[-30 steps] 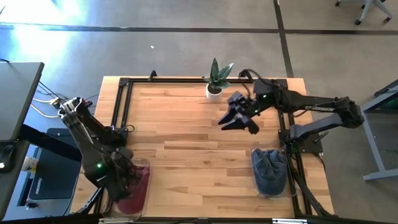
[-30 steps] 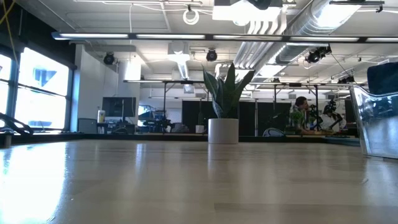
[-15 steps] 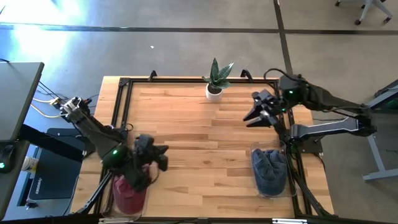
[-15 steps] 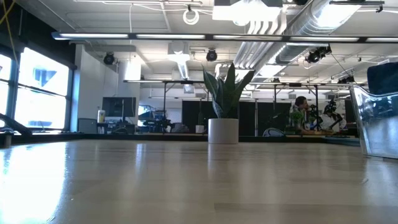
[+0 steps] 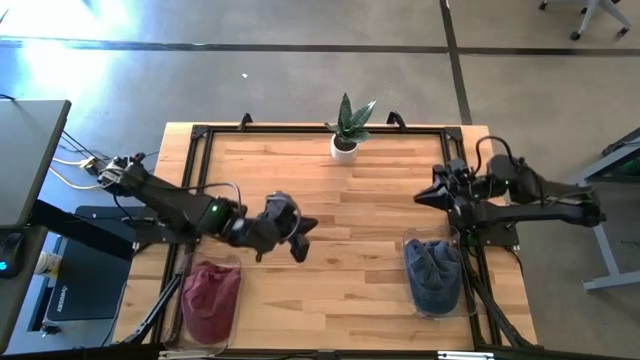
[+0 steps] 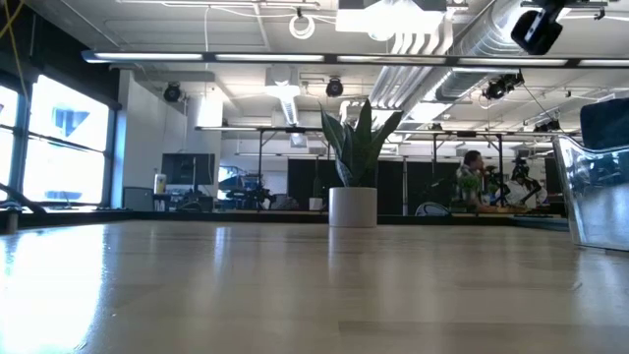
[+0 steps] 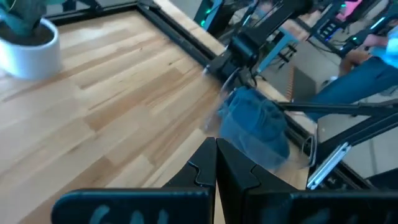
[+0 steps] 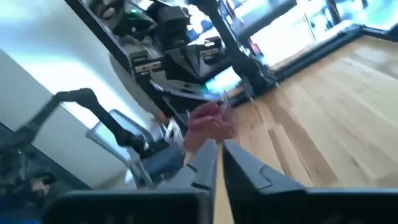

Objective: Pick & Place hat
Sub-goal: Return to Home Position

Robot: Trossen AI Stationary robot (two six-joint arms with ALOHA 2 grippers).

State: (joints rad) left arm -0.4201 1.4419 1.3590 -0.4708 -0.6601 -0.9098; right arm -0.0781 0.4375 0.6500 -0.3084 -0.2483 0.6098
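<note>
A dark red hat (image 5: 210, 292) lies in a clear bin at the table's near left corner; the right wrist view shows it too (image 8: 208, 127). A blue hat (image 5: 433, 272) lies in a clear bin at the near right (image 7: 255, 124). My left gripper (image 5: 305, 235) hangs shut and empty over the table's middle, pointing toward the blue hat, fingers together (image 7: 216, 163). My right gripper (image 5: 420, 196) is drawn back at the right edge, above the table, shut on nothing (image 8: 219, 163).
A small potted plant (image 5: 345, 132) stands at the far edge in the middle, and also shows in the low view (image 6: 356, 162). A black rail frame (image 5: 200, 170) runs around the wooden top. The blue hat's clear bin (image 6: 590, 197) stands at the low view's right.
My left gripper has risen out of the red hat's bin and swung toward the table's middle, tipping from pointing down to nearly level; it stays shut and empty. My right gripper has drawn back from near the plant toward the right edge and has shut. Both hats kept still.
</note>
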